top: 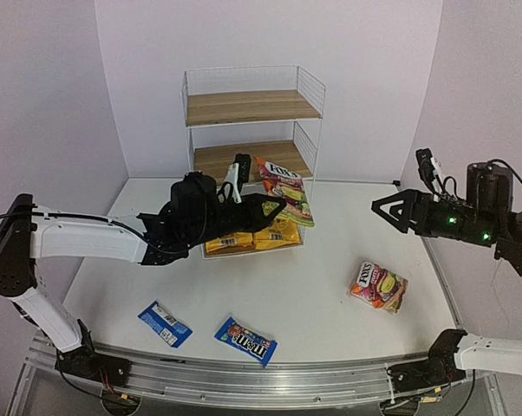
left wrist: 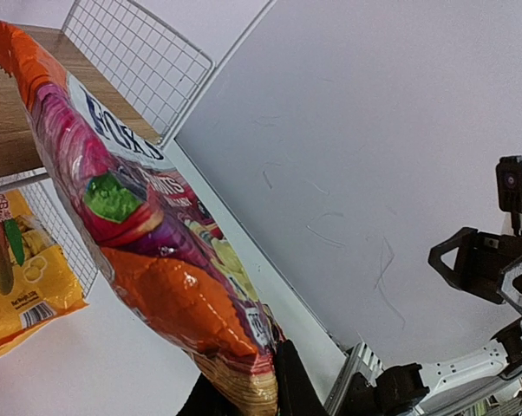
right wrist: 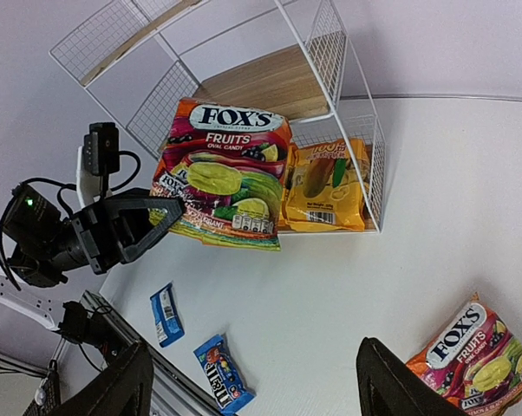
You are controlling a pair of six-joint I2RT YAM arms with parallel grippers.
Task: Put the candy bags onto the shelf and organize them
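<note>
Pale lilac walls [top: 53, 87] box in a white tabletop [top: 313, 277]. At the back stands a tall white wire shelf w/ wood-grain boards [top: 244, 107].

Left tool [right wrist: 170, 212] is clamped on the lower corner of a glossy red-pink bag [right wrist: 222, 173] reading "FOX'S FRUITS OVAL CANDY". It holds the bag up, tilted, in front of the shelf's lower levels; can't tell if bag touches the wire. Left arm stretches long from the near-left, wrist at the shelf front.

Two yellow-orange bags [right wrist: 323, 186] lie side by side on the bottom board, print too small to read. A 2nd red-pink "FOX'S FRUITS" bag [top: 378, 286] lies flat at right. Near the front edge are a blue "m&m's" packet [top: 245, 339] and another blue packet [top: 165, 323], label illegible.

Right tool [top: 382, 208] hangs raised at far right, aimed left, fingers spread wide w/ nothing between them.
</note>
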